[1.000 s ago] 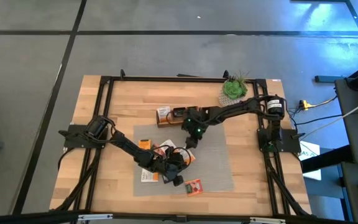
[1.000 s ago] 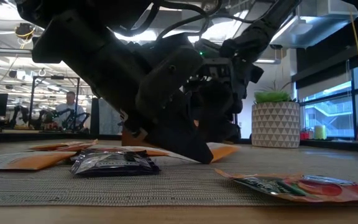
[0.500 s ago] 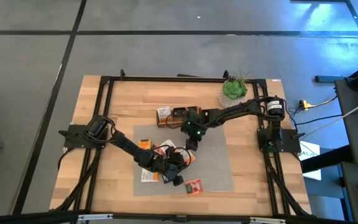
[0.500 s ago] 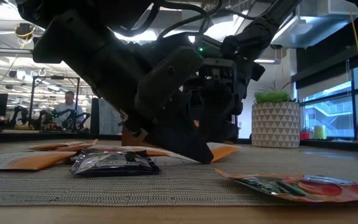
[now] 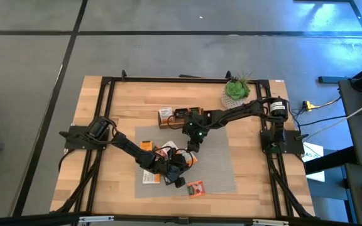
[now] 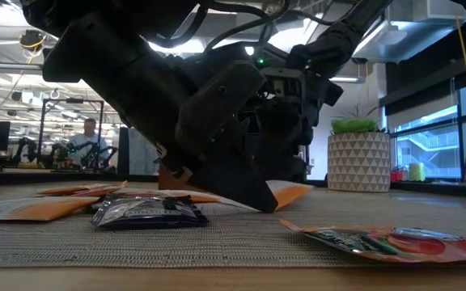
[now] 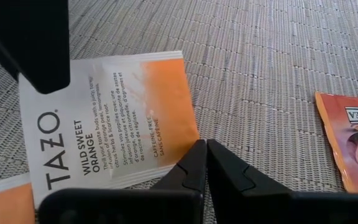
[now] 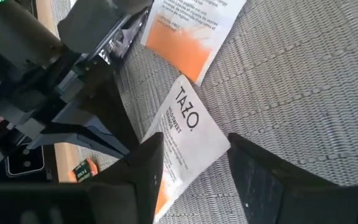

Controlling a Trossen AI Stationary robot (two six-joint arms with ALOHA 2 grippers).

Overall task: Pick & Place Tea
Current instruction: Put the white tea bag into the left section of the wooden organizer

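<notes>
- A grey woven mat (image 7: 291, 74) is spread over the wooden table (image 5: 99, 119).
- On it, a sachet (image 7: 104, 124) printed "TAZO WILD SWEET ORANGE" is pinched at its edge by the left gripper (image 7: 206, 163), fingers together.
- Farther along, the same sachet (image 8: 188, 134) is straddled by the right gripper (image 8: 191, 165), fingers apart.

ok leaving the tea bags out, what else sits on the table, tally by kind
potted plant: 1
wooden tray: 1
grey woven mat: 1
total: 3
</notes>
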